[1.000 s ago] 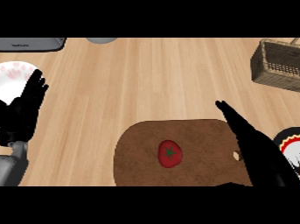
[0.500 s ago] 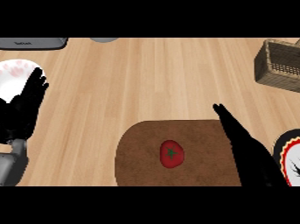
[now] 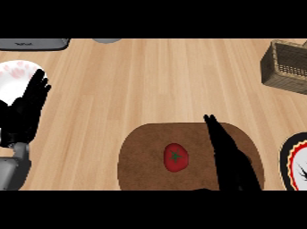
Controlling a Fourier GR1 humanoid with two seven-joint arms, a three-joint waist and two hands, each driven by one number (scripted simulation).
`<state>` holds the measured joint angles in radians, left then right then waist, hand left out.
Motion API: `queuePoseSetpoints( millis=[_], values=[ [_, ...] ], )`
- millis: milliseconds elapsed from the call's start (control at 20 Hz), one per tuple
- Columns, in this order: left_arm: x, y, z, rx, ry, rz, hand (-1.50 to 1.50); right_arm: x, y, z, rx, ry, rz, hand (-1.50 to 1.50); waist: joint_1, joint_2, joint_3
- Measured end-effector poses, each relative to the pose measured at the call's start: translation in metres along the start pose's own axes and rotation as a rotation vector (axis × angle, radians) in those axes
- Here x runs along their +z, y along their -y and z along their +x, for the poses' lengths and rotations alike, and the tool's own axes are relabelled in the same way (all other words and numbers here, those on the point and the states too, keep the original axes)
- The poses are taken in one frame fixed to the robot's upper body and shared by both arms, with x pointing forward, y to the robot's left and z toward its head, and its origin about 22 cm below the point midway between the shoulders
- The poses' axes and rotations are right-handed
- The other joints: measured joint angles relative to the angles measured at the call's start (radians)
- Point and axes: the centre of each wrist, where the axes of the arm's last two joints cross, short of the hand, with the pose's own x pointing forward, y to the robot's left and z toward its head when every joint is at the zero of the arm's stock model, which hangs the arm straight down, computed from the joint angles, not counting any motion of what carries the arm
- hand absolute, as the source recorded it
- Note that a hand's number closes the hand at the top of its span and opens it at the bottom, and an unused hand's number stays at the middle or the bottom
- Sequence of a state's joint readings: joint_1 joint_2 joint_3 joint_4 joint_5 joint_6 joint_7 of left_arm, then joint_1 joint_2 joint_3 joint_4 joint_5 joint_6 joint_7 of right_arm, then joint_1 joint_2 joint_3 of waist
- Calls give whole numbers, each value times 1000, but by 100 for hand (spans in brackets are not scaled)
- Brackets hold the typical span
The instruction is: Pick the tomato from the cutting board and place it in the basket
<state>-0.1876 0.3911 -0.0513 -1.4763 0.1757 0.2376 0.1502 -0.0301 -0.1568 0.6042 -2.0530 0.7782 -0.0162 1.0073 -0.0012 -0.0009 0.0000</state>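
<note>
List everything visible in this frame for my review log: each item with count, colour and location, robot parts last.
tomato: one, red with a green stem mark, on the cutting board, just left of the right hand.
cutting board: one, brown, rounded, lower centre of the counter.
basket: one, tan wicker, far right, near the top.
white plate: one, white with pink marks, left edge, partly behind the left hand.
patterned plate: one, black, red and cream, lower right edge.
grey objects: two, one top left and one at the top left of centre, cut off by the edge.
counter: light wood.
left hand: black, open, fingers up, resting at the left.
right hand: black, fingers straight, over the cutting board's right part.
</note>
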Motion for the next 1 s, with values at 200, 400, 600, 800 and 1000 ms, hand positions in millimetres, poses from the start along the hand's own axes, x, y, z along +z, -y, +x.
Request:
queuePoseSetpoints(
  millis=[200, 400, 600, 800, 1000],
  values=[
    [1, 2, -4, -1, 2, -1, 0, 1, -15, -1, 2, -9, -28, -150, 0, 0, 0],
    [-2, 3, -4, 0, -1, 2, 0, -2, -27, 1, -9, -10, -31, -150, 0, 0, 0],
    [-1, -4, -3, 2, 1, 0, 0, 4, -30, -2, -21, -4, -35, -150, 0, 0, 0],
    [0, 3, -4, 1, 8, 4, 0, 2, -38, -10, -23, -4, -34, -150, 0, 0, 0],
    [3, -1, -11, 1, 6, 2, 0, -10, -45, -9, -26, -23, -39, -150, 1, 1, 0]
  ],
)
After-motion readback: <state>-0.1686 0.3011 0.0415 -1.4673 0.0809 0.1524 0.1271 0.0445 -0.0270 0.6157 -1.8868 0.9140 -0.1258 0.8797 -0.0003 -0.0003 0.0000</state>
